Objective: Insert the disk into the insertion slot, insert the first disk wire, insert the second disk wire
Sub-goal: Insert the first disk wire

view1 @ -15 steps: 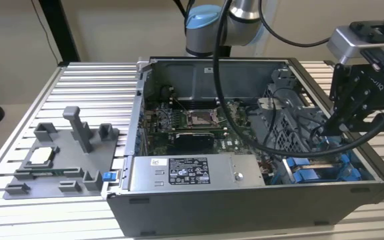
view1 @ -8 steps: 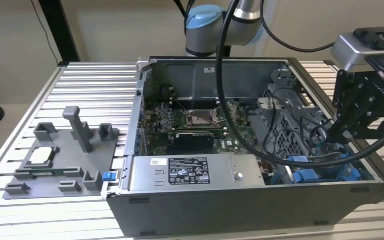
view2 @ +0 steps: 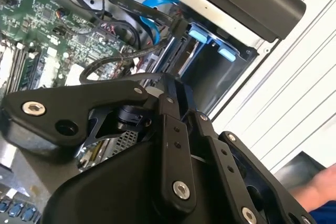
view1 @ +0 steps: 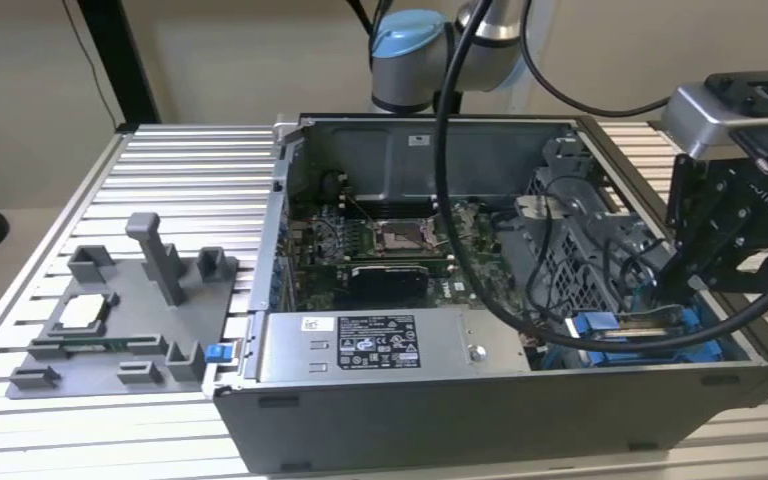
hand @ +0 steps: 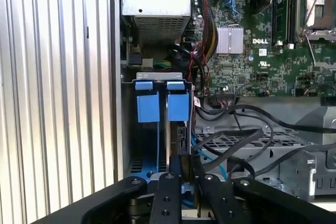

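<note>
Your arm [view1: 418,50] reaches over the open case [view1: 491,420] on the table [view1: 184,170]. Its jaws hang at the case's front corner on the exterior view's right, just above the slot [view1: 711,352].

In the first wrist view the jaws stand close together, pinched on a black connector [hand: 185,165]. Its wire [hand: 231,142] loops away over the grey cage [hand: 273,156]. You cannot tell from these views whether that connector is seated.

The disk [view1: 654,320] lies down in the slot with blue rails on both sides of it. 2 blue tabs [hand: 148,106] stand side by side at the slot's metal edge.

The power supply [view1: 371,345] sits just beside the slot, toward the exterior view's left, with the motherboard [view1: 384,250] behind it. A grey fixture [view1: 117,320] rests on the table right beside the case, at the exterior view's left. In the second wrist view a hand [view2: 315,190] shows beyond the case wall.
</note>
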`<state>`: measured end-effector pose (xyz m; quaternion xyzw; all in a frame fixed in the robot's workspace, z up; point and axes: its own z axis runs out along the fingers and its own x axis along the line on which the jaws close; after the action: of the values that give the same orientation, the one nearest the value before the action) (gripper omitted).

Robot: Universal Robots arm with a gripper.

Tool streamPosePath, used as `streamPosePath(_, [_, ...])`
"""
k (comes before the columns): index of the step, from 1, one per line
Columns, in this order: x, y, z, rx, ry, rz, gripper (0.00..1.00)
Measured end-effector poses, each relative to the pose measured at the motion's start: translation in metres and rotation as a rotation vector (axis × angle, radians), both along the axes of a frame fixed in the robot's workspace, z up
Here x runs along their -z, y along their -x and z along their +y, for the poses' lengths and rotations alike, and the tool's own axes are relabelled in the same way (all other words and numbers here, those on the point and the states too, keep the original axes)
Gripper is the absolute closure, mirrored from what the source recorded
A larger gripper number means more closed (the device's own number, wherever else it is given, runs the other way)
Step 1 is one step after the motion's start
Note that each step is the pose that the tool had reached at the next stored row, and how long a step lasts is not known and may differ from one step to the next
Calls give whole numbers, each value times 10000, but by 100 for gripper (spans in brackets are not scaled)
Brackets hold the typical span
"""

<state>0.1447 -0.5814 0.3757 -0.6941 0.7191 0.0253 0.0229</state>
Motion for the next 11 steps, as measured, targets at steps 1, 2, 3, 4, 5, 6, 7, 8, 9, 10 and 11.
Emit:
streamPosePath(1, [12,-1,0,0,30,0,100])
streamPosePath(2, [25,-3,0,1,69,0,100])
streamPosePath(3, [36,-5,0,0,106,0,100])
streamPosePath(4, [48,-8,0,-1,144,0,100])
streamPosePath(5, [61,-10,0,-1,182,0,100])
streamPosePath(6, [75,-14,0,-1,220,0,100])
streamPosePath(7, [88,-17,0,0,257,0,100])
streamPosePath(8, [101,-21,0,0,295,0,100])
streamPosePath(9, [115,-25,0,-1,332,0,100])
streamPosePath(10, [128,-29,0,0,373,0,100])
streamPosePath(11, [138,-32,0,0,404,0,100])
